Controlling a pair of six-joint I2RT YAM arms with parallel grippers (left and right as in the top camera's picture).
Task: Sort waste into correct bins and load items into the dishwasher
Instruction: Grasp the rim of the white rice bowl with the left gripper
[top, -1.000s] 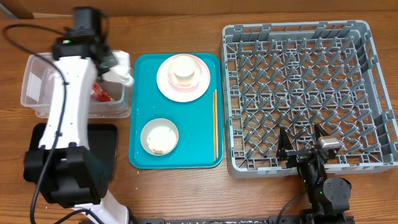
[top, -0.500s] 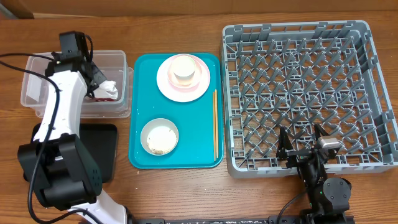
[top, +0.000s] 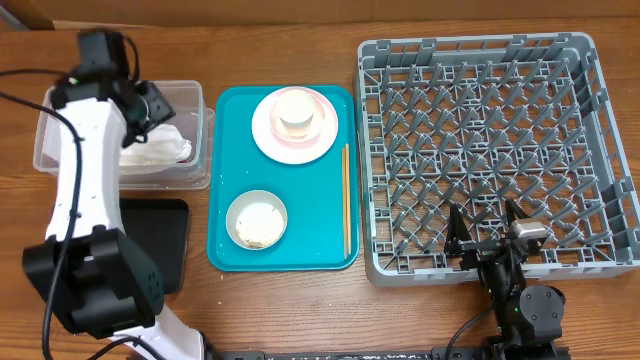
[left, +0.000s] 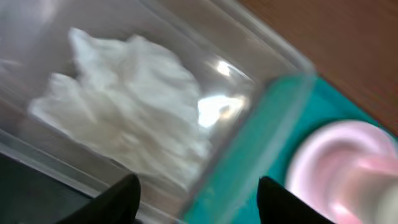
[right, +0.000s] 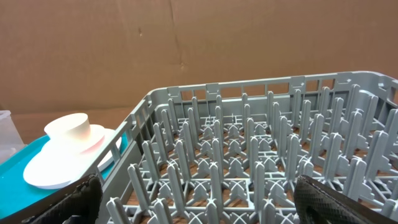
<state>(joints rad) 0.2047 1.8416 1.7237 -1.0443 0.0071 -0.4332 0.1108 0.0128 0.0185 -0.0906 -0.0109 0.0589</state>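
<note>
Napkin (top: 152, 152) in clear tub (top: 186, 99); L fingers (left: 121, 202) apart.

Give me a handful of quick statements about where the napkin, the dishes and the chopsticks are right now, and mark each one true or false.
1. The napkin lies inside the clear tub. True.
2. The pink plate stands in the dish rack. False: it sits on the teal tray, and the rack holds no dishes.
3. The cream cup sits on the plate. True.
4. The chopsticks lie in the black tray. False: they lie on the teal tray, along its edge nearest the rack.
5. The left jaws are clamped on the napkin. False: they stand open, with nothing between them.
</note>
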